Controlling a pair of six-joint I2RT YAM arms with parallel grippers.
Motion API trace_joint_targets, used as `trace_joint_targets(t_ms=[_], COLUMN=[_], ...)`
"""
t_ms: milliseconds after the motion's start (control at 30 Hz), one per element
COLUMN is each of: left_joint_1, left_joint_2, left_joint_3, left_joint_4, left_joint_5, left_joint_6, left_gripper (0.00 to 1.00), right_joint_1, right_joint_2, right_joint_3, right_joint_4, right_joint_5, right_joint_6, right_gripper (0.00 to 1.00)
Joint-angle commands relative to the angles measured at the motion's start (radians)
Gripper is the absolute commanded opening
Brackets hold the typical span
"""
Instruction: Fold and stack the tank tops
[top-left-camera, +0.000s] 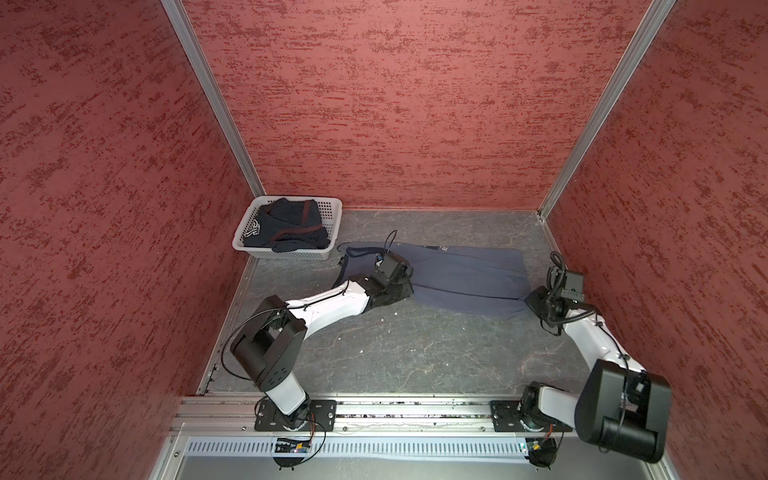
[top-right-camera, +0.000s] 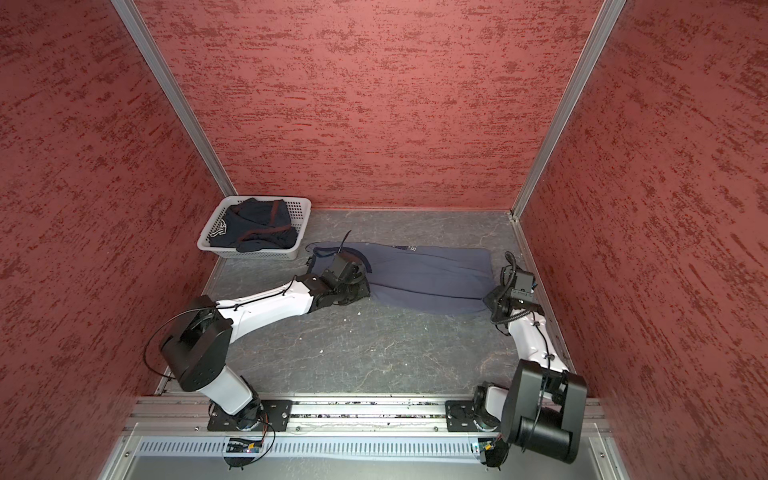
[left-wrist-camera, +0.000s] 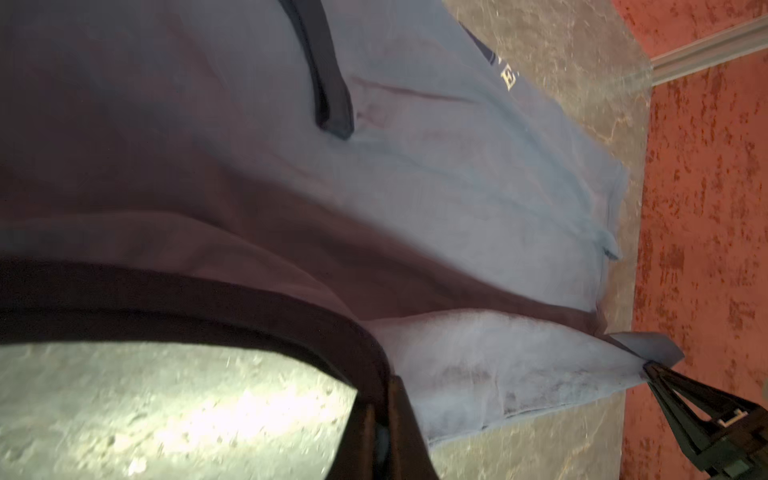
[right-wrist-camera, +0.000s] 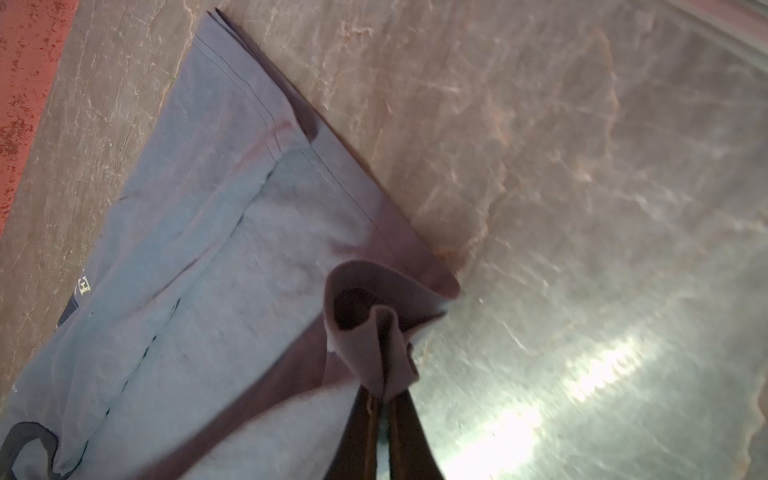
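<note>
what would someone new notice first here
A blue top lies stretched across the far half of the table, with the left gripper and right gripper pinching its near edge at opposite ends. A navy top sits crumpled in the basket at the far left corner.

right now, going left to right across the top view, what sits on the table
white basket holding the dark navy tank top → slate-blue tank top → right hand at its hem corner. The left hand overlaps that top's strap end, so it is left out.

Basket (top-left-camera: 286, 252) back-left; near table (top-left-camera: 415, 353) free
</note>
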Motion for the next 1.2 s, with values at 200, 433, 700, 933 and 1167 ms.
trace_joint_targets(t_ms=[200, 433, 700, 933, 1167], left_joint_1=[0.059, 0.100, 0.130, 0.138, 0.130], left_joint_2=[0.191, 0.267, 0.357, 0.341, 0.361], left_joint_3=[0.170, 0.244, 0.340, 0.346, 0.364], left_joint_4=[-0.085, -0.084, -0.128, -0.141, -0.125], left_joint_5=[-0.008, -0.005, 0.016, -0.002, 0.026], left_joint_6=[-0.024, -0.041, -0.019, 0.046, 0.077], left_gripper=[0.08, 0.09, 0.28, 0.40, 0.42], right_joint_1=[-0.005, -0.001, 0.006, 0.014, 0.022], right_joint_2=[0.183, 0.331, 0.423, 0.342, 0.330], right_joint_3=[0.148, 0.243, 0.321, 0.311, 0.282], right_joint_4=[0.058, 0.091, 0.100, 0.058, 0.067], right_joint_5=[-0.059, -0.101, -0.094, -0.035, -0.071], right_joint_6=[-0.006, 0.010, 0.011, -0.024, -0.030], right_gripper=[0.10, 0.14, 0.31, 0.44, 0.46])
